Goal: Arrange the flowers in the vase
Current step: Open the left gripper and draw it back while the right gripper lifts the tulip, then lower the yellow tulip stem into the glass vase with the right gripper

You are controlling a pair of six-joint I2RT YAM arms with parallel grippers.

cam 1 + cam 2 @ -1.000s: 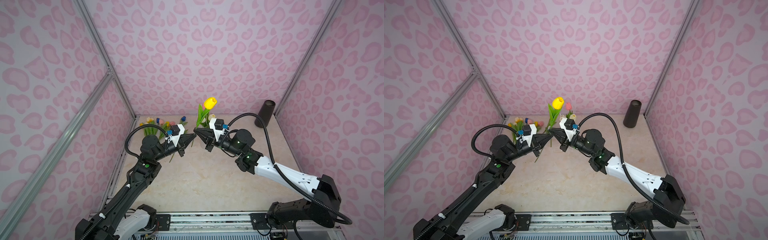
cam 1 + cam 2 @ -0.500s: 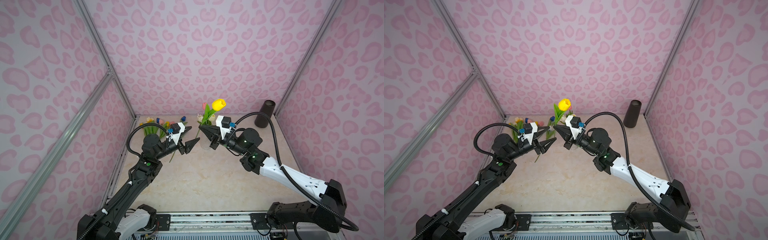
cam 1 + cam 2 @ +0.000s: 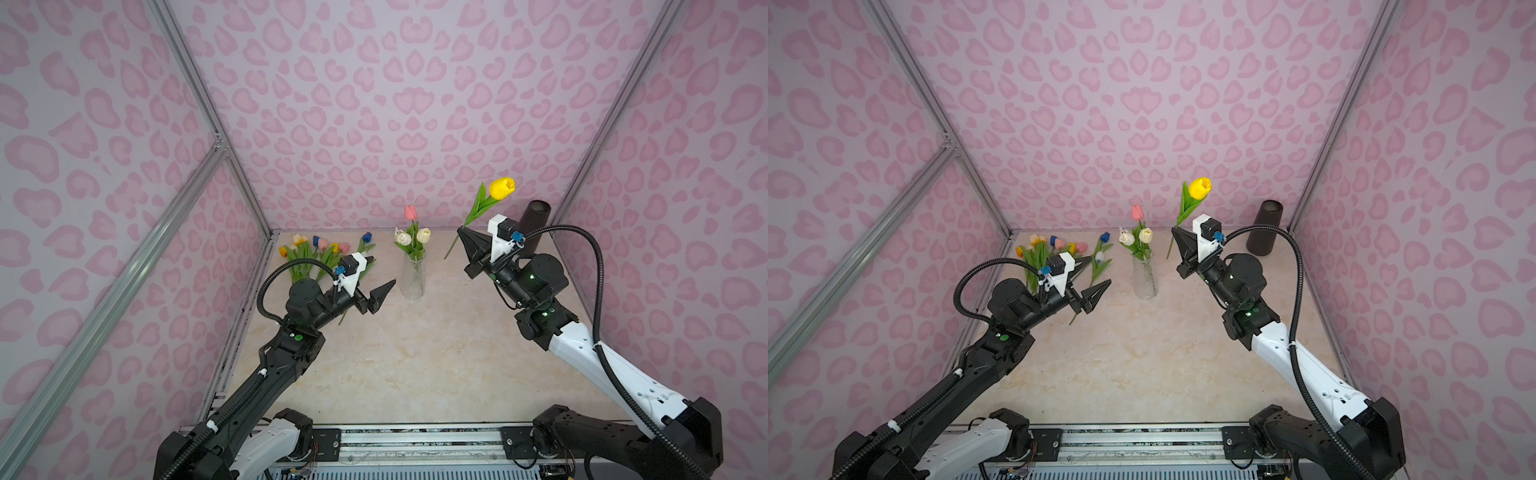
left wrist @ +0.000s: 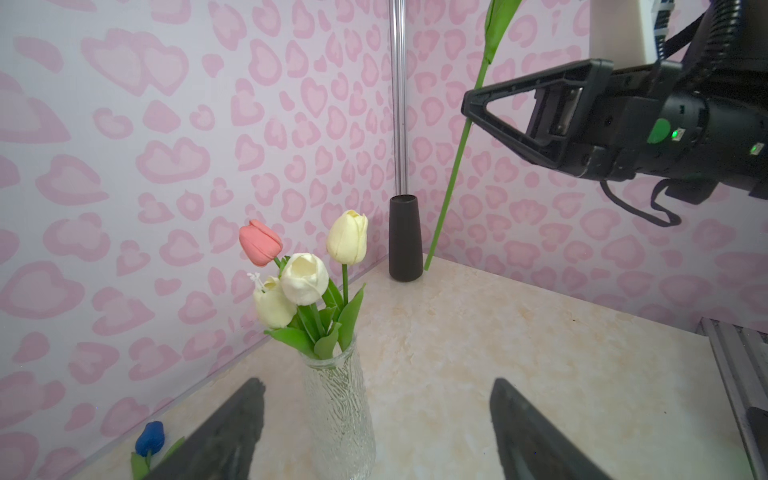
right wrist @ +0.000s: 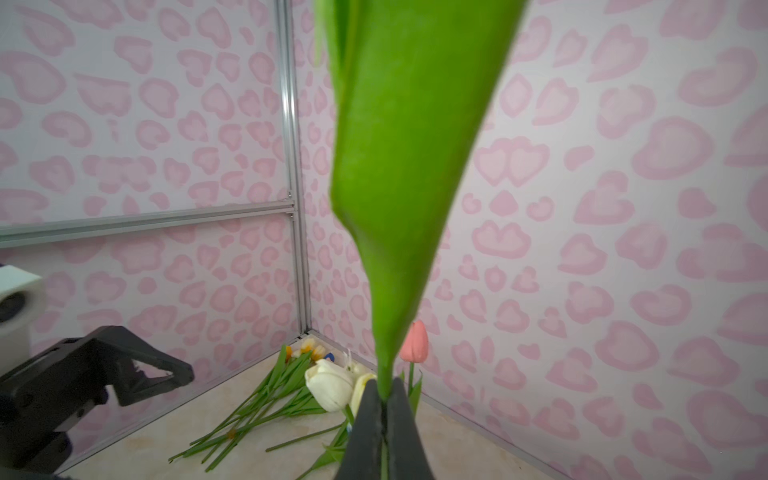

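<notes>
Right pincer (image 3: 462, 231) clamped on green stem of yellow artificial tulip (image 3: 501, 188), held aloft right of clear ribbed glass vase (image 3: 412, 279). Left pincer (image 3: 383, 272) wide, empty, near vase.

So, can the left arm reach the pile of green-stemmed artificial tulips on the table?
Probably yes: the left arm has open, empty jaws; the tulip pile lies well below them, nothing between.

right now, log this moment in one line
right gripper: shut on yellow tulip stem | left gripper: open, empty | vase: holds four tulips | loose tulips: lying on table
</notes>
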